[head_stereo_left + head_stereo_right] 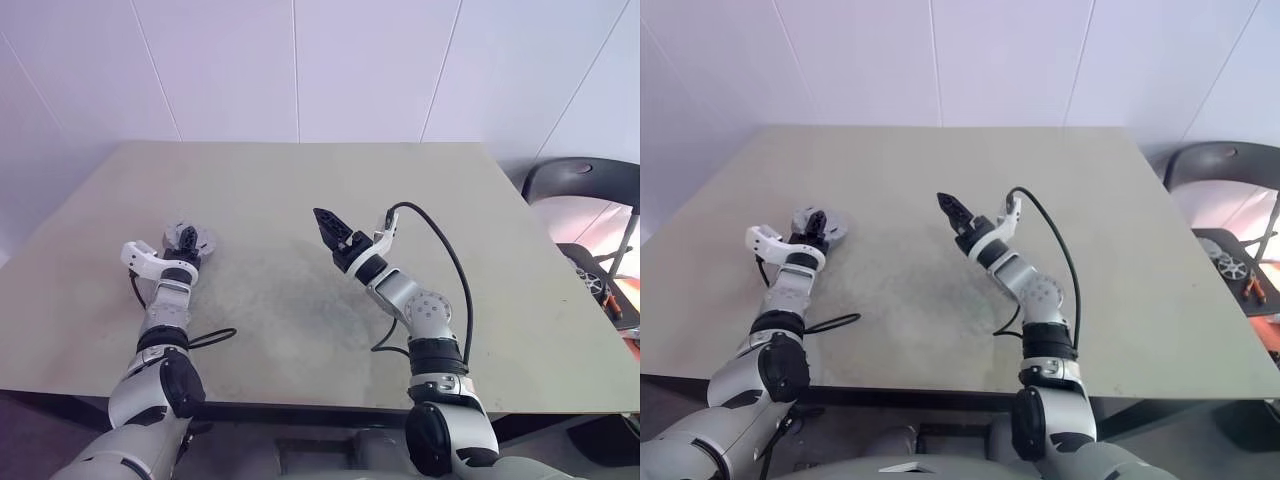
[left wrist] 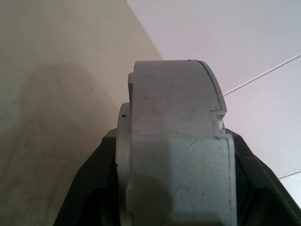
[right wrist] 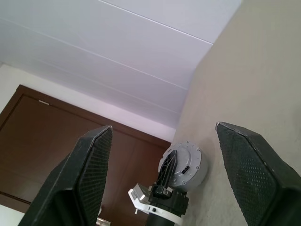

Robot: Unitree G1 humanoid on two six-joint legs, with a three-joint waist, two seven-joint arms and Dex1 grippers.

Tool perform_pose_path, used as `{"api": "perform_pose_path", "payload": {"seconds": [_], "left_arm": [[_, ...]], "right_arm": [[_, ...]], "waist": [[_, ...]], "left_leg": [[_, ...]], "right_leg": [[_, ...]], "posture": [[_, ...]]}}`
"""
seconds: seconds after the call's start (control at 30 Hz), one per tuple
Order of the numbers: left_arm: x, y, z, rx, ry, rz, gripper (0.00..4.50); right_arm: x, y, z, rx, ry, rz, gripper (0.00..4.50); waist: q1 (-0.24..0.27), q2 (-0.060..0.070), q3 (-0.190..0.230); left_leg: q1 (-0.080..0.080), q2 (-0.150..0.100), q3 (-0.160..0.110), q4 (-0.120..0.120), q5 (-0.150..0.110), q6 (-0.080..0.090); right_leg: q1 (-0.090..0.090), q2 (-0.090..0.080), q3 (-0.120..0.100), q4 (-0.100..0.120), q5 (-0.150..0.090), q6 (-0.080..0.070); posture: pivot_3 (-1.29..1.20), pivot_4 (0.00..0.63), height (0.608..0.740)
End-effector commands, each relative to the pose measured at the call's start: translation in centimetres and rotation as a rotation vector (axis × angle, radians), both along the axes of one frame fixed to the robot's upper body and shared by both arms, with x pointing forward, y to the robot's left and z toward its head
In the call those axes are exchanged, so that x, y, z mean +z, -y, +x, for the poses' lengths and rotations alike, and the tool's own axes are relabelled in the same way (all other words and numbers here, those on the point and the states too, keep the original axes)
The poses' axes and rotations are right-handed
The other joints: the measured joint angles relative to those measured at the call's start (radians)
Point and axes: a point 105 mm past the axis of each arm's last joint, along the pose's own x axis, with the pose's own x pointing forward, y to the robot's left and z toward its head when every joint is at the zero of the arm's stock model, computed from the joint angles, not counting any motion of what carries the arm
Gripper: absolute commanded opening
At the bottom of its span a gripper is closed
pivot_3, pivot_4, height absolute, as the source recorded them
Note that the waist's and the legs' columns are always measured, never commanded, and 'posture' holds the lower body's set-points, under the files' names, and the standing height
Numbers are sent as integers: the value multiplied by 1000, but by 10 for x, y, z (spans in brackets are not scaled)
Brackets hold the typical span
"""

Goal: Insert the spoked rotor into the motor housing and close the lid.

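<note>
No brand, label or writing can be read on anything here.

Nearest, on the right, the right gripper [image 1: 330,228] is raised above the middle of the table [image 1: 420,200], pointing away and to the left. In its wrist view its two black fingers [image 3: 87,174] stand wide apart with nothing between them.

On the left, a little farther out, the left gripper [image 1: 186,243] is low over the table and is closed on the motor housing [image 1: 190,238], one black finger [image 3: 169,170] lying across its round face. The housing looks like a short, thick round piece of grey-silver metal. Seen from the left wrist, its side is plain dull metal with a stepped edge [image 2: 174,122] and light scratches, and the gripper's black fingers sit against it on both sides. From the right wrist its flat round face [image 3: 188,162] shows a small dark mark near the middle. Whether the lid is already on it cannot be told, and whether it rests on the table or is held just above it cannot be told either.

Far right, beyond the table's edge, is a dark chair [image 1: 585,180].
</note>
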Motion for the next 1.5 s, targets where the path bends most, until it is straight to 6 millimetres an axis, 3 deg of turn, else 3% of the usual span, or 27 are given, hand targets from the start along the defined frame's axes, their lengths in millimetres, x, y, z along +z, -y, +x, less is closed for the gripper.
{"api": "perform_pose_path", "payload": {"seconds": [0.03, 0.6, 0.9, 1.3, 1.5], "left_arm": [[43, -1, 12, -13, 146, 23, 2149], [47, 2, 14, -32, 166, 26, 2149], [25, 3, 12, -26, 52, 39, 2149], [11, -7, 7, 23, -25, 22, 2149], [7, -10, 6, 50, -46, -12, 4144]], "right_arm": [[20, -8, 0, 19, 61, 33, 3693], [21, -8, 0, 33, 61, 36, 3693], [20, -10, -1, 35, 57, 33, 3693], [19, -11, -2, 33, 50, 38, 3693], [18, -11, -2, 31, 47, 38, 3693]], "waist": [[0, 0, 0], [0, 0, 0], [0, 0, 0], [-1, 0, 0], [-1, -1, 0]], "left_leg": [[0, 0, 0, 0, 0, 0], [0, 0, 0, 0, 0, 0], [0, 0, 0, 0, 0, 0], [2, 0, 0, 3, 0, 0], [1, 0, 0, 5, 0, 0]], "right_leg": [[0, 0, 0, 0, 0, 0], [0, 0, 0, 1, 0, 0], [0, 0, 0, 1, 1, -1], [0, 0, 0, 4, 0, 0], [1, 0, 0, 6, 0, 0]], "posture": [[0, 0, 740], [0, 0, 740], [0, 0, 740], [0, 0, 740], [0, 0, 740]]}}
